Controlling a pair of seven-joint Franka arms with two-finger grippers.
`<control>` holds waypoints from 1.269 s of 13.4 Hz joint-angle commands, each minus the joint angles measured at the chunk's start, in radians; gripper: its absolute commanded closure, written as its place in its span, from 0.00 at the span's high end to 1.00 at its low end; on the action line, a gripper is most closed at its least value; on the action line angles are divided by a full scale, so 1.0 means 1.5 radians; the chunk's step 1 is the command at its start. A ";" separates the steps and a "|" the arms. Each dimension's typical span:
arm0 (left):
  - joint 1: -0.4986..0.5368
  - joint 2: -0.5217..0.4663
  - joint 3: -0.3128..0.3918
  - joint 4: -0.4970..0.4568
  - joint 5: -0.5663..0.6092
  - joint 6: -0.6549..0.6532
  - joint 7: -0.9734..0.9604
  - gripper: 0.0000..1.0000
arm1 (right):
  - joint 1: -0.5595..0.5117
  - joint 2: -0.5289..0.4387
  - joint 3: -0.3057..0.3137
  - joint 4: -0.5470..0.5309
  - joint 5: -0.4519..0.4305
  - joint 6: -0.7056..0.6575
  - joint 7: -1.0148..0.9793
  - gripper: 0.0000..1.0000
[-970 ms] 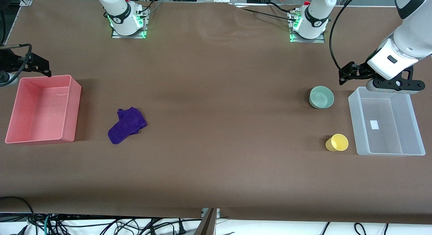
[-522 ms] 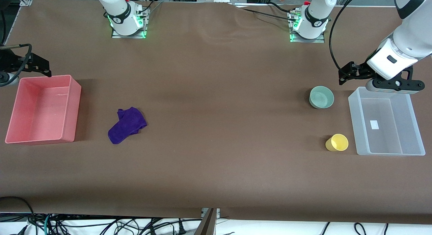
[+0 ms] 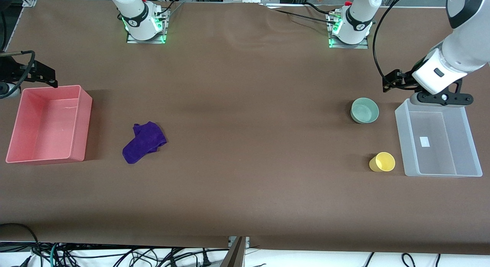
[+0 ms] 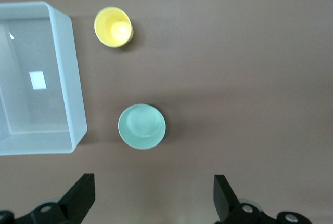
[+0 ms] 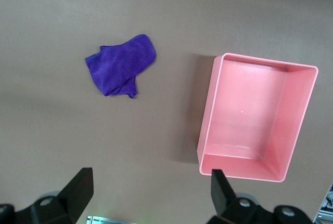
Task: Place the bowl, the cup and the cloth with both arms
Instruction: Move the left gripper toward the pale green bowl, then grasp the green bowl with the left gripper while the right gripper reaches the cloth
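The mint-green bowl [image 3: 365,110] stands upright beside a clear bin, and the left wrist view shows it too [image 4: 141,126]. The yellow cup [image 3: 382,162] stands nearer the front camera, beside the same bin; it also shows in the left wrist view [image 4: 113,27]. The purple cloth [image 3: 144,141] lies crumpled beside a pink bin, and the right wrist view shows it too [image 5: 120,71]. My left gripper [image 3: 440,99] is open and empty [image 4: 153,203], up over the table by the clear bin's edge, apart from the bowl. My right gripper [image 3: 5,90] is open and empty [image 5: 150,195], up by the pink bin.
An empty clear plastic bin [image 3: 402,136] sits at the left arm's end of the table and shows in the left wrist view [image 4: 67,78]. An empty pink bin [image 3: 82,121] sits at the right arm's end and shows in the right wrist view [image 5: 208,120]. Brown table between them.
My left gripper has shifted a little toward the bowl. The right arm, bowl, cup and cloth have not moved.
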 commanded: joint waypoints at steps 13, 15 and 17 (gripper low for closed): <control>0.080 0.095 0.001 -0.330 0.085 0.372 0.424 1.00 | -0.002 0.030 0.001 0.014 0.015 0.014 0.006 1.00; 0.083 0.132 0.001 -0.370 0.107 0.470 0.426 1.00 | 0.005 0.050 0.005 0.005 0.009 0.030 0.006 1.00; 0.103 0.171 0.000 -0.373 0.108 0.508 0.427 0.97 | 0.007 0.085 0.007 0.005 0.009 0.032 0.006 1.00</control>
